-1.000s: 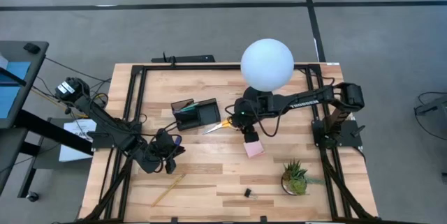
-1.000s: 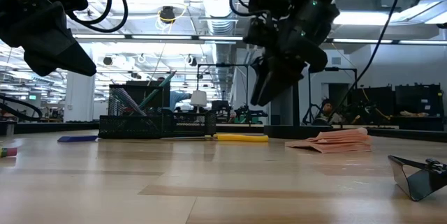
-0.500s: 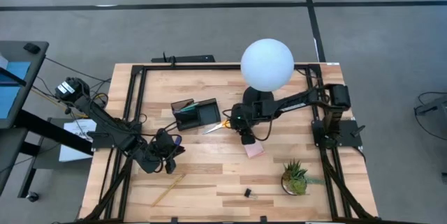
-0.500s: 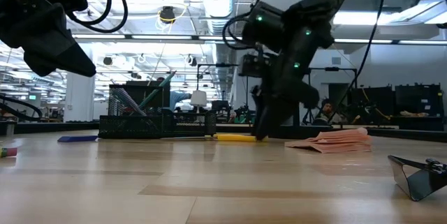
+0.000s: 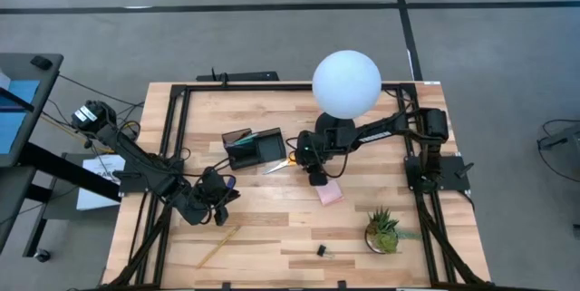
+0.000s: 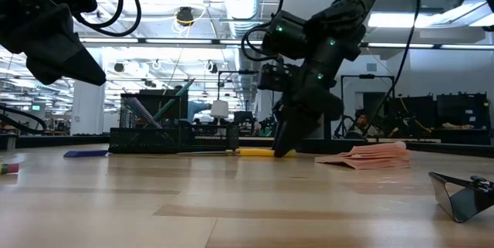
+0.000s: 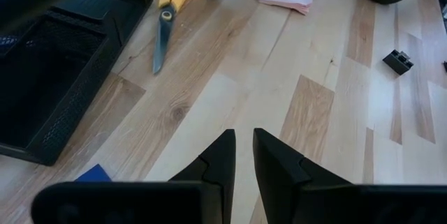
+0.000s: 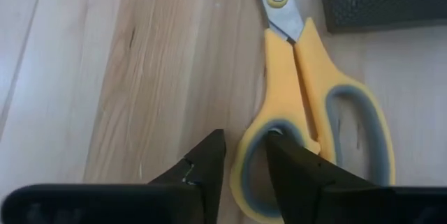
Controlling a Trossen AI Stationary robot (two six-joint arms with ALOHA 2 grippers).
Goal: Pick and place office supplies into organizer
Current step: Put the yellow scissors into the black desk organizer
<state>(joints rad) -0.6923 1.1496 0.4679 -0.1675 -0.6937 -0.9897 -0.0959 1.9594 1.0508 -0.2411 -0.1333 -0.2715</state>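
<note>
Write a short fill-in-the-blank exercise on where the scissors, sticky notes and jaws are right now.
1. The right gripper has its jaws around one ____ handle loop of the scissors.
2. The scissors lie flat on the table, blades pointing toward the black ____.
3. The pink sticky-note pad lies between the scissors and the potted ____.
4. The left gripper hovers over bare wood, jaws nearly shut and holding ____.

Missing words: yellow; organizer; plant; nothing

Pale grained wooden table (image 5: 272, 227), smooth yellow plastic scissors (image 8: 307, 112) with metal blades, black mesh organizer (image 7: 49, 77)
</note>
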